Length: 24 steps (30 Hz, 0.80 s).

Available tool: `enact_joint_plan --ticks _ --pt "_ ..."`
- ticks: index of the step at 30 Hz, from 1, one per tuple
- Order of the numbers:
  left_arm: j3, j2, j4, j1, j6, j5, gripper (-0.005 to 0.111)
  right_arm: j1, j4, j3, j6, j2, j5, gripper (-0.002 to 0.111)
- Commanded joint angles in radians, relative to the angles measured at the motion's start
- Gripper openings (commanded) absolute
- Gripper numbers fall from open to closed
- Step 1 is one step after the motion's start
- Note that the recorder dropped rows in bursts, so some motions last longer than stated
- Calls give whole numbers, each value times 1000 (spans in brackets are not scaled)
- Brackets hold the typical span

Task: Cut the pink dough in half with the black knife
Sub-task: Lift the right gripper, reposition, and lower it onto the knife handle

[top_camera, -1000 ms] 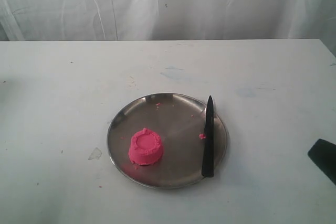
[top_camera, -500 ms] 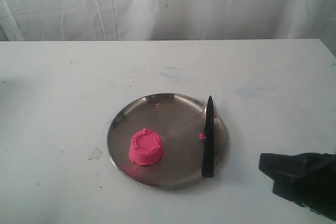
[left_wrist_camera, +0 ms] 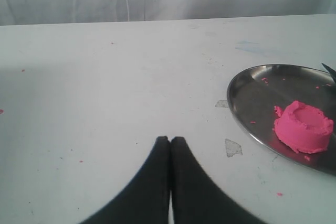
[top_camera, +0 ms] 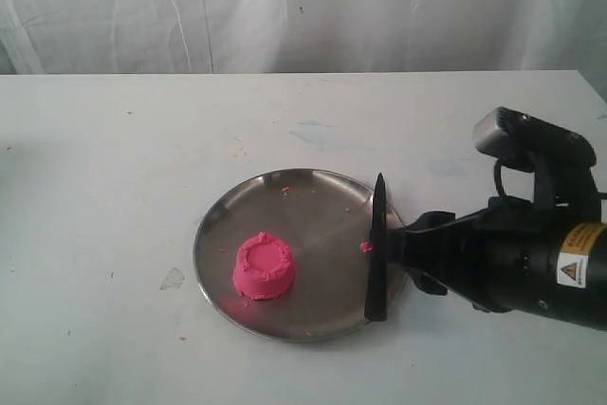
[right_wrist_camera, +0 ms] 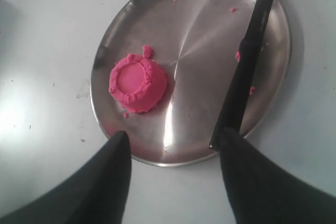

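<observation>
The right gripper [right_wrist_camera: 173, 177], jaws spread wide and empty, hovers just beside the handle of the black knife [top_camera: 377, 251], which lies on the steel plate [top_camera: 313, 189]. Farther left, the pink dough [top_camera: 263, 266] sits whole on that plate, so pickup and cutting both remain. The left gripper [left_wrist_camera: 169, 142] is pressed closed over bare table.

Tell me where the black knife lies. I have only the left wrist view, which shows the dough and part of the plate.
Observer: The black knife lies along the right side of the plate, apart from the pink dough. Its tip points toward the far backdrop.
Operator: Report the right hand.
Observer: The right hand is open at the plate's rim. One finger is next to the knife's handle end, and nothing is gripped.
</observation>
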<state>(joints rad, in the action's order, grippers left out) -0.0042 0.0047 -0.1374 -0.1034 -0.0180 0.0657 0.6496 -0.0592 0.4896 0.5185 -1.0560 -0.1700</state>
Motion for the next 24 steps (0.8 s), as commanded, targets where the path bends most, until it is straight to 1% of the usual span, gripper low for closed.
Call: enact_joint_plan --ticks 1,3,7,10,13,15,18,20,21,23,24 --pt "4 -5 -3 2 -4 6 0 -7 7 41 -12 -36 14 49" --pt "4 -5 -3 2 -4 6 0 -23 7 49 -46 -50 16 49" --pt "4 -5 -3 2 -4 6 0 -90 -29 47 -43 -103 35 49" --pt "4 -5 -3 2 -4 6 0 -102 1 47 -60 -129 103 49" --pt "4 -5 -3 2 -4 6 0 -102 59 47 -153 -127 214 49" --pt "4 -5 -3 2 -4 6 0 -102 103 49 -278 -111 304 49" --pt "4 -5 -3 2 -4 6 0 -102 161 49 -518 -70 414 49" --pt "4 -5 -3 2 -4 6 0 -102 162 49 -732 -30 516 49" --pt "4 -5 -3 2 -4 6 0 -102 162 49 -803 -15 546 49" --pt "4 -5 -3 2 -4 6 0 -102 98 49 -998 10 577 49" --pt "4 -5 -3 2 -4 6 0 -102 17 49 -1114 19 586 49"
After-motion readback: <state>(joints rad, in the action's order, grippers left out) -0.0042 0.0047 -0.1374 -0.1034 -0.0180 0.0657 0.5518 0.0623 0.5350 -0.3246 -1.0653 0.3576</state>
